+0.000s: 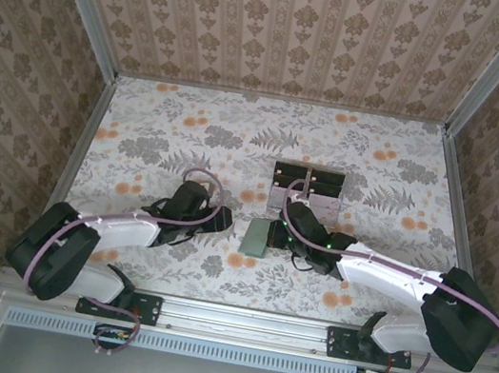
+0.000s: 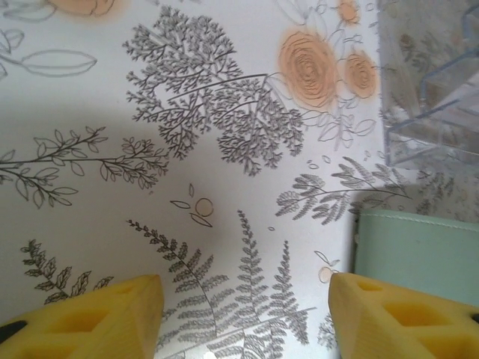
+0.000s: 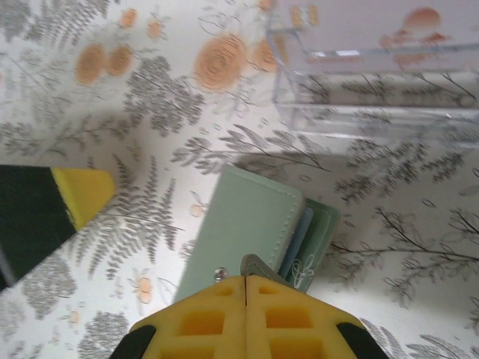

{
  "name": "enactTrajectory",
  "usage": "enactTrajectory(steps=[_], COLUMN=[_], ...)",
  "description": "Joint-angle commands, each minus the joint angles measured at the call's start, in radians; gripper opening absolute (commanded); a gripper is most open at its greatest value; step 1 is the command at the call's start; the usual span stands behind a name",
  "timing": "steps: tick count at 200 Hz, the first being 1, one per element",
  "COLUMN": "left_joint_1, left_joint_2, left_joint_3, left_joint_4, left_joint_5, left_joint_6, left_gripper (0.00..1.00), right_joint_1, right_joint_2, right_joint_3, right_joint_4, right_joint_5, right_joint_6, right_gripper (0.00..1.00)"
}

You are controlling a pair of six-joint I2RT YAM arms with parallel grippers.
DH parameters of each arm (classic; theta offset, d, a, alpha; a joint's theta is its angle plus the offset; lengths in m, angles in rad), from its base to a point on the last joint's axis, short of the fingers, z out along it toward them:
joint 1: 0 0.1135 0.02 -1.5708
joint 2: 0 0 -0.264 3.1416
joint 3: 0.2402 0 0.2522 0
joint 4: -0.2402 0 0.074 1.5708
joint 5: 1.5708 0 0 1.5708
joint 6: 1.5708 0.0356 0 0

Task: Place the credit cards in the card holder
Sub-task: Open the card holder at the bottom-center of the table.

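Note:
The card holder is a sage-green wallet held up off the floral table, just in front of the clear stand. My right gripper is shut, pinching a grey-green flap at the wallet's near edge. A thin bluish edge shows between the wallet's leaves; I cannot tell what it is. My left gripper is open just left of the wallet, low over the table, with nothing between its yellow fingers. The credit cards are mostly out of view.
A clear plastic stand with black blocks sits right behind the wallet, close to both grippers. One left-gripper finger shows beside the wallet. Patterned walls enclose the table on three sides.

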Motion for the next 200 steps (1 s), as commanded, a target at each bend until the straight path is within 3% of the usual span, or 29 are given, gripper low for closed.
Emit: enactTrajectory(steps=[1,89,149,200], left_joint_1=[-0.007,-0.028,-0.047,-0.062], left_joint_2=[-0.063,-0.074,0.041,0.138], left_joint_3=[0.047,0.114,0.208,0.217], left_joint_4=[-0.067,-0.115,-0.32,-0.378], left_joint_5=[-0.02,-0.012,-0.126,-0.184], left_joint_6=[0.04,0.073,0.188,0.198], left_gripper=[0.65,0.7,0.69,0.69], right_joint_1=[0.006,0.015,0.015,0.01], right_joint_2=[-0.027,-0.002,-0.004,0.002], right_joint_3=[0.071,0.091,0.063,0.001], right_joint_4=[0.0,0.014,0.023,0.057], right_joint_5=[-0.03,-0.031,-0.018,0.002], right_joint_6=[-0.029,-0.017,-0.011,-0.006], right_gripper=[0.0,0.0,0.0,0.0])
